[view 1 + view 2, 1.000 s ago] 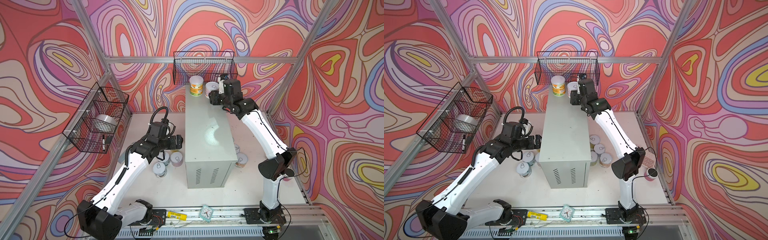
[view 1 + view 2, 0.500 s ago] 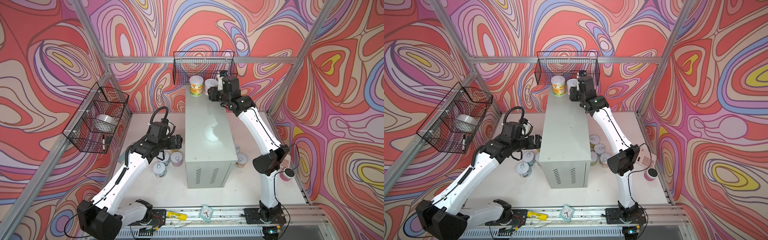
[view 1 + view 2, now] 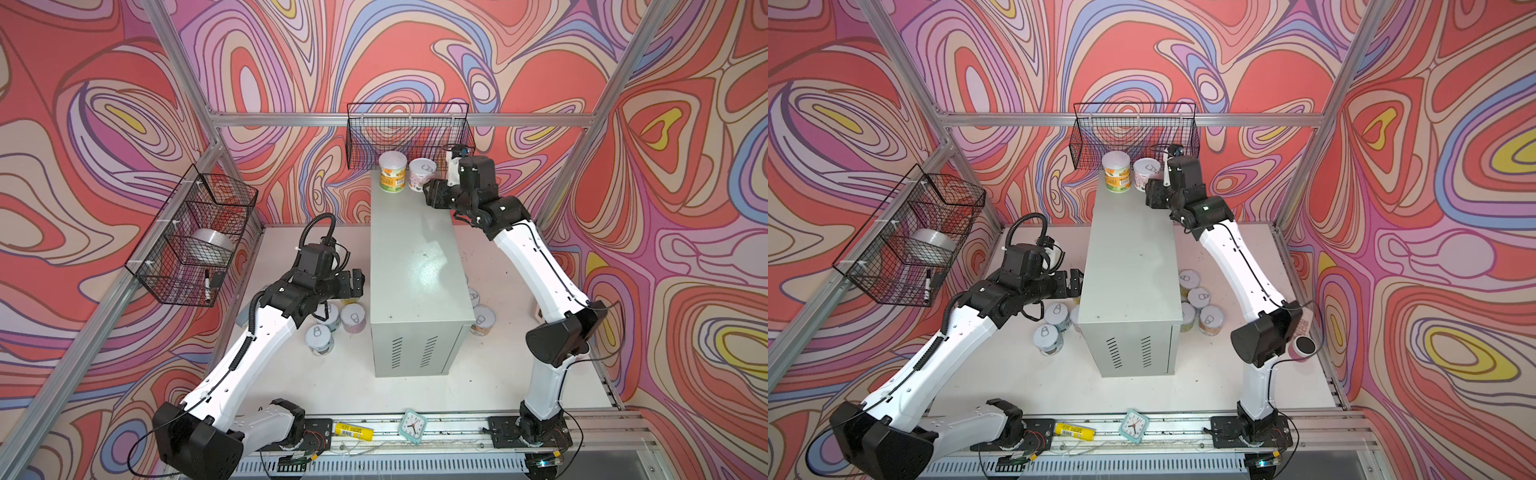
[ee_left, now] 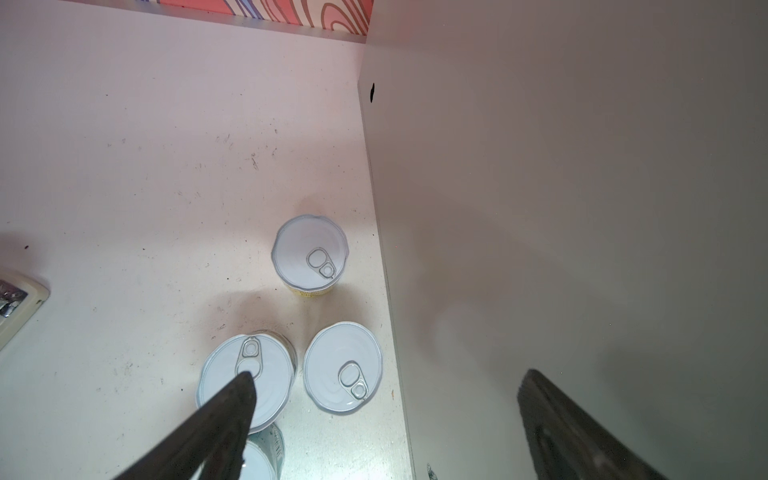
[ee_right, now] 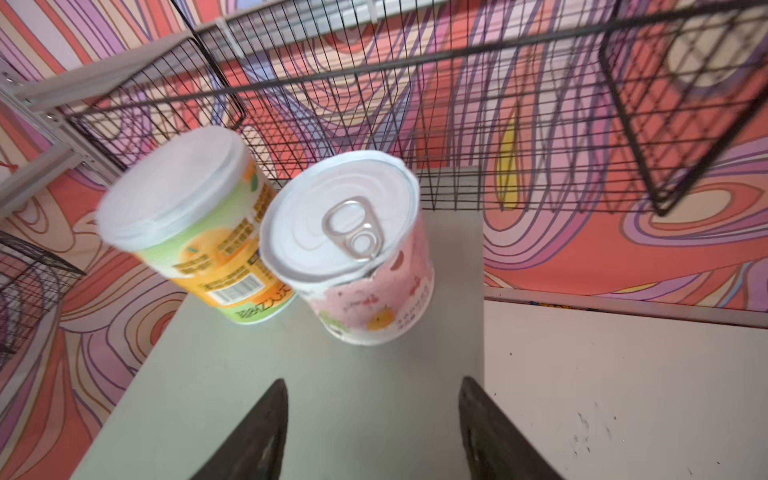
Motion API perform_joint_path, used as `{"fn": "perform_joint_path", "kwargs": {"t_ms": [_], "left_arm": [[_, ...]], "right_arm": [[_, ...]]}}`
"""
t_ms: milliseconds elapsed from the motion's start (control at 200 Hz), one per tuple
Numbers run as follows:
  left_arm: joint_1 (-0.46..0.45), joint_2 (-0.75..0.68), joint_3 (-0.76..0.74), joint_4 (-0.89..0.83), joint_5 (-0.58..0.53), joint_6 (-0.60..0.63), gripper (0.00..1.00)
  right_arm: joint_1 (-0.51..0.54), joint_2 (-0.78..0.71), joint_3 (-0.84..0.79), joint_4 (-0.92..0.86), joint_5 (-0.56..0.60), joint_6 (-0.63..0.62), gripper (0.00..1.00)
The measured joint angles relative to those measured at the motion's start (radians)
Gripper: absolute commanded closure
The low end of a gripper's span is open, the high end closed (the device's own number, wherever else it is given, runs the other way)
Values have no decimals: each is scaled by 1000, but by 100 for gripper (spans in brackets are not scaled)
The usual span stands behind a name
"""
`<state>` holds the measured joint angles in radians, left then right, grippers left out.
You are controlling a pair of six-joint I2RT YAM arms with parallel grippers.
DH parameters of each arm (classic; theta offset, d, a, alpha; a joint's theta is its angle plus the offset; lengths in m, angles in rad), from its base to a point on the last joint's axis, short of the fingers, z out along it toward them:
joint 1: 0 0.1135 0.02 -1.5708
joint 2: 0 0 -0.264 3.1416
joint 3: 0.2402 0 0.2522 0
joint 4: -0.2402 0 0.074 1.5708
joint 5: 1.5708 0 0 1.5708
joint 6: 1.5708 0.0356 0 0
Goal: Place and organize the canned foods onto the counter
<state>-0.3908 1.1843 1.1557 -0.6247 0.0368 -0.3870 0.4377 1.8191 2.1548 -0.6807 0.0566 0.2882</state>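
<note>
Swirl-patterned walls around white surface (image 3: pixel 332 386), grey-green cabinet (image 3: pixel 415 257) centred, orange-green can (image 3: pixel 392 176) and pink can (image 3: pixel 422 174) side by side at its 12 o'clock end, right gripper (image 3: pixel 429 194) beside pink can, jaws partly apart, holding nothing, left gripper (image 3: pixel 356 283) at cabinet's 9 o'clock, jaws wide, above loose cans (image 3: pixel 353 319), more cans (image 3: pixel 483 321) at 3 o'clock.

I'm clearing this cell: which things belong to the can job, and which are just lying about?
Job: counter, orange-green can and pink can on it, tabletop cans beside it.
Lying about: tape roll, marker, clock, yellow tube, wire baskets.
</note>
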Motion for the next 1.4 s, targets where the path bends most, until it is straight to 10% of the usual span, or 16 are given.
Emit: {"fn": "perform_joint_path", "kwargs": {"t_ms": [371, 1402], "left_arm": [[0, -24, -53, -9, -18, -34, 2], [-56, -135, -209, -15, -71, -97, 3]], "right_arm": [[-5, -483, -461, 40, 66, 29, 21], [-124, -842, -1202, -98, 14, 211, 8]]}}
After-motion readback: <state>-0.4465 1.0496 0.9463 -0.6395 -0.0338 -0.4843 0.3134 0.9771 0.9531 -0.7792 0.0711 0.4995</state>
